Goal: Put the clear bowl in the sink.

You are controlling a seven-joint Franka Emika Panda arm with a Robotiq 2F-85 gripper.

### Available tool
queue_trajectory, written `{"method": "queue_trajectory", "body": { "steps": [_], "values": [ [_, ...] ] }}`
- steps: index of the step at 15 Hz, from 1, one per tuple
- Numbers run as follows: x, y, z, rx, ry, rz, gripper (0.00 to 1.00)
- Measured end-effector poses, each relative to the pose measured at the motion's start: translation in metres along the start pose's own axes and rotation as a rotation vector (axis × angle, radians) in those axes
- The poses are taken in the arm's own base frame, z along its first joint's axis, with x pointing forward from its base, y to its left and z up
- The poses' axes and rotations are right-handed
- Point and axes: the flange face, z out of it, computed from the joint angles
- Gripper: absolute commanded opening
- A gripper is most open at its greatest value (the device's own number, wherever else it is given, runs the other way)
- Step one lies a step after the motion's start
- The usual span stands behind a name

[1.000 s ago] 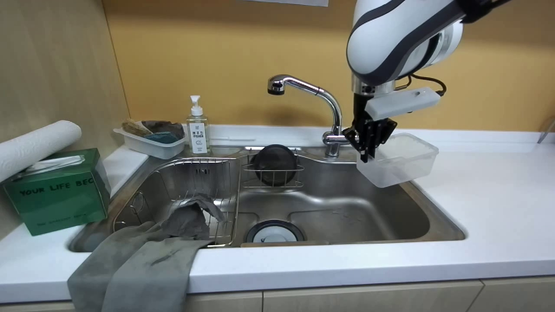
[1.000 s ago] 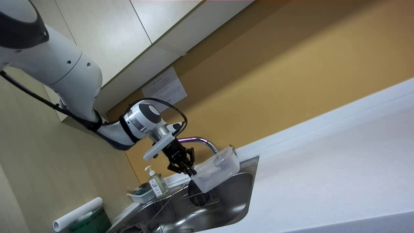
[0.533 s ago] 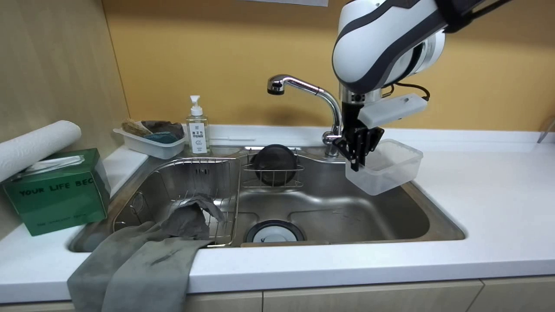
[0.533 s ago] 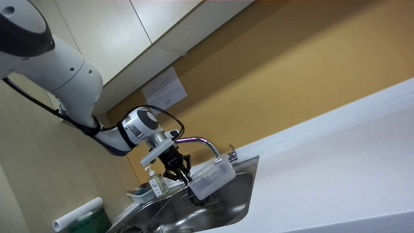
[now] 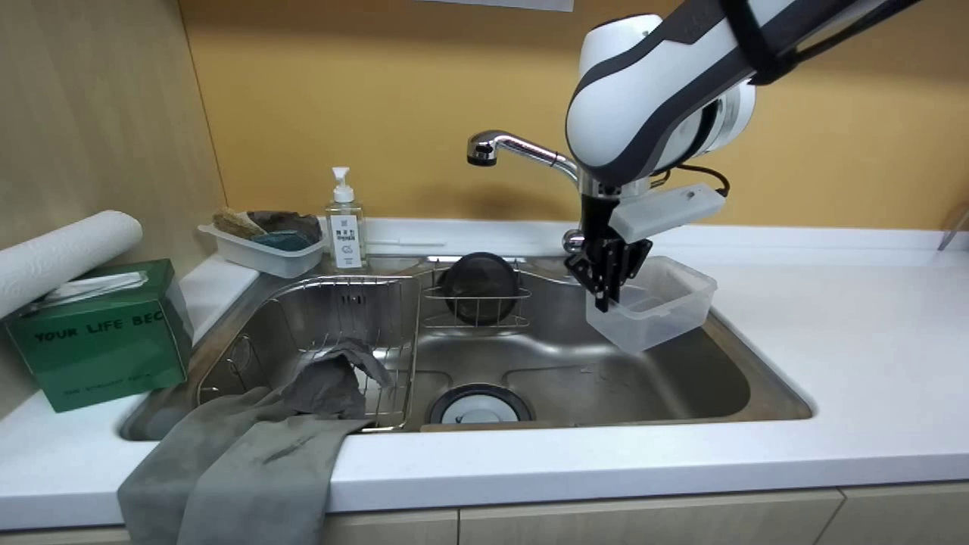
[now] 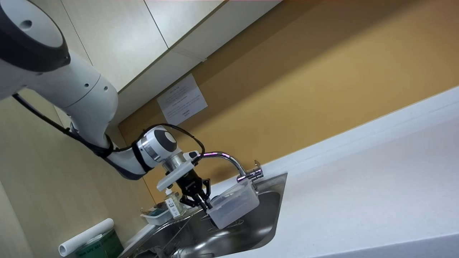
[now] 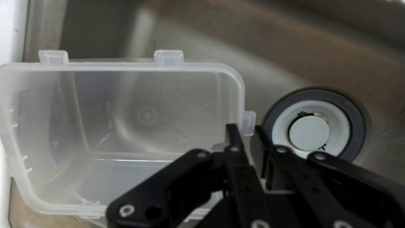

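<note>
The clear bowl is a see-through, box-like plastic container with a whitish rim; it shows in both exterior views (image 5: 670,322) (image 6: 235,206) and in the wrist view (image 7: 145,95). My gripper (image 5: 603,304) is shut on one short wall of it, with one finger inside and one outside, beside a rim tab; the grip also shows in the wrist view (image 7: 245,127). The bowl hangs roughly level over the back right part of the steel sink (image 5: 598,393), open side up, above the basin floor. The sink's drain (image 7: 310,133) lies to the right in the wrist view.
The chrome faucet (image 5: 522,147) stands close behind the arm. A black round pan (image 5: 481,288) sits in a wire holder at the sink's back wall. A wire rack with a grey cloth (image 5: 325,386) fills the sink's left. A soap bottle (image 5: 346,235) and pale tray (image 5: 265,259) stand behind.
My gripper and the bowl have moved left and down in an exterior view, lower over the sink. The grip on the bowl looks the same. The other objects have not moved.
</note>
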Motion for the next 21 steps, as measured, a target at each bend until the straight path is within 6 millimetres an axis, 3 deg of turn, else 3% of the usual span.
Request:
{"method": "queue_trajectory", "body": {
  "steps": [7, 21],
  "values": [
    [0.025, -0.029, 0.026, 0.018, 0.008, -0.063, 0.04],
    [0.066, -0.019, 0.107, 0.028, -0.046, -0.111, 0.04]
  ]
}}
